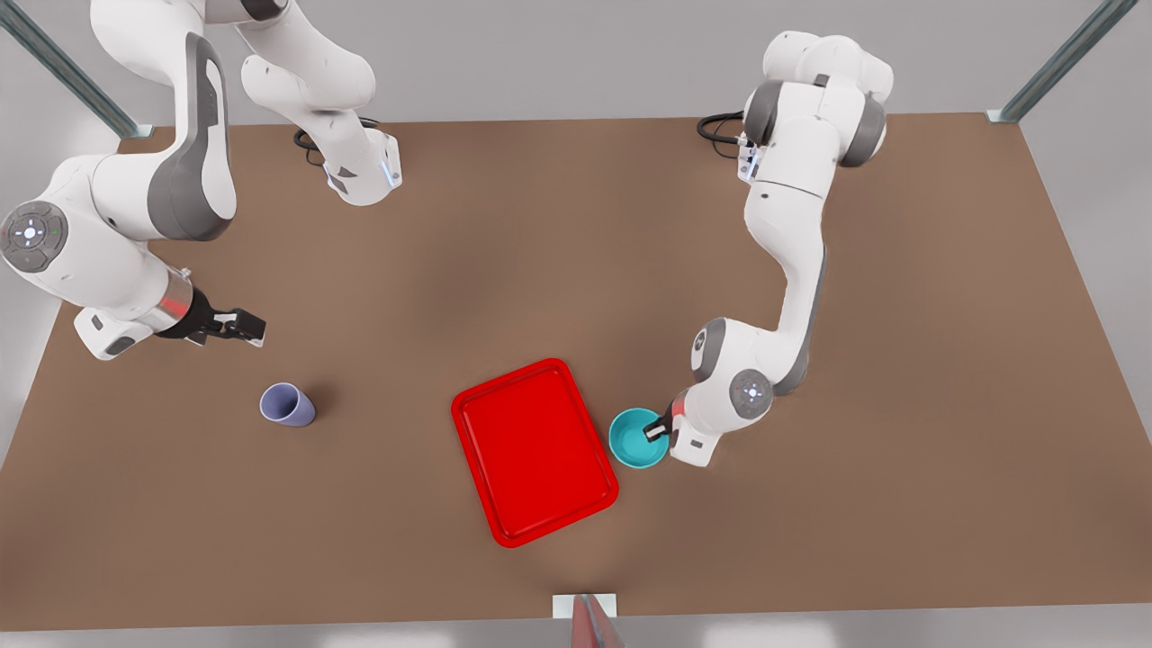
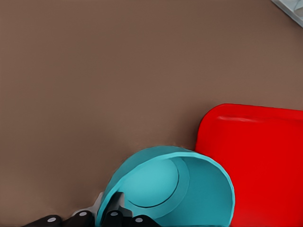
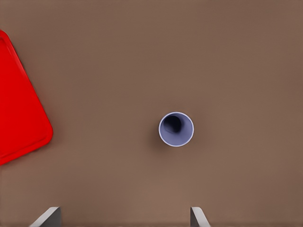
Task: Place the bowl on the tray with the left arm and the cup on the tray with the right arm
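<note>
— At the bowl's right rim, that's where my left gripper (image 1: 656,431) is. One finger sits inside the bowl (image 1: 635,439), the other outside, pinching the wall between them (in the left wrist view the teal wall (image 2: 170,189) passes right between my dark fingers (image 2: 113,218)).

— Is the bowl on the tray?

— No. It is held above the brown table (image 1: 576,225), just beside the right long edge of the red tray (image 1: 533,450), near enough that I cannot tell whether the rims touch. From my left wrist the tray's rounded corner (image 2: 255,156) shows just past the bowl.

— And your other arm?

— My right gripper (image 1: 236,326) hangs over the table at the front view's left, well apart from the tray, fingers spread. Its two fingertips (image 3: 47,217) show wide apart in the right wrist view, with nothing between them.

— Where's the cup?

— Standing upright on the table, mouth up, at the front view's left: the lavender cup (image 1: 287,404) is a little nearer the camera than my right gripper and untouched by it. From the right wrist I look straight down into its dark inside (image 3: 175,129), a corner of the tray (image 3: 19,118) off to one side.
</note>
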`<state>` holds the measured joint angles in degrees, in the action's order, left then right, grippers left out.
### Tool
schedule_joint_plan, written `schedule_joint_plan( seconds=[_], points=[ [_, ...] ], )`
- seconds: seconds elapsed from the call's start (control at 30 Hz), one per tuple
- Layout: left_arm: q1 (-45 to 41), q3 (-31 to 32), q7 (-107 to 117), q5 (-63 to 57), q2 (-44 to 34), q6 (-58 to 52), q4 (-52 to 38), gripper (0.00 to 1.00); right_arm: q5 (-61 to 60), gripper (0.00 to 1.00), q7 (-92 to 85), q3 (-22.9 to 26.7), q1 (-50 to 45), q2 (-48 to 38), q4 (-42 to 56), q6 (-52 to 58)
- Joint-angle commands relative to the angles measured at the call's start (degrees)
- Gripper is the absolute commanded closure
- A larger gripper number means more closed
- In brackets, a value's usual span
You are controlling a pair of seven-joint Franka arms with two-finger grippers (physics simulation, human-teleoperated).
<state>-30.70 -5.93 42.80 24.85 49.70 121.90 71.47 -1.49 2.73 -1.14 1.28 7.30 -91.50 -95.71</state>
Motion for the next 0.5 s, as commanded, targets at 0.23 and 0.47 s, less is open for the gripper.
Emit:
schedule_joint_plan(
  seconds=[0.23, 0.47],
  points=[
    [-3.4, 3.73, 17.66, 5.65, 4.35, 12.22, -3.97, 0.79, 0.0, 0.0, -0.1, 0.0, 0.13, 0.35, 0.0, -0.09],
    [-4.28, 5.49, 20.21, 5.56, 8.22, 19.52, -5.03, 0.77, 0.09, 0.0, -0.1, 0.0, 0.22, 0.7, 0.0, -0.18]
  ],
)
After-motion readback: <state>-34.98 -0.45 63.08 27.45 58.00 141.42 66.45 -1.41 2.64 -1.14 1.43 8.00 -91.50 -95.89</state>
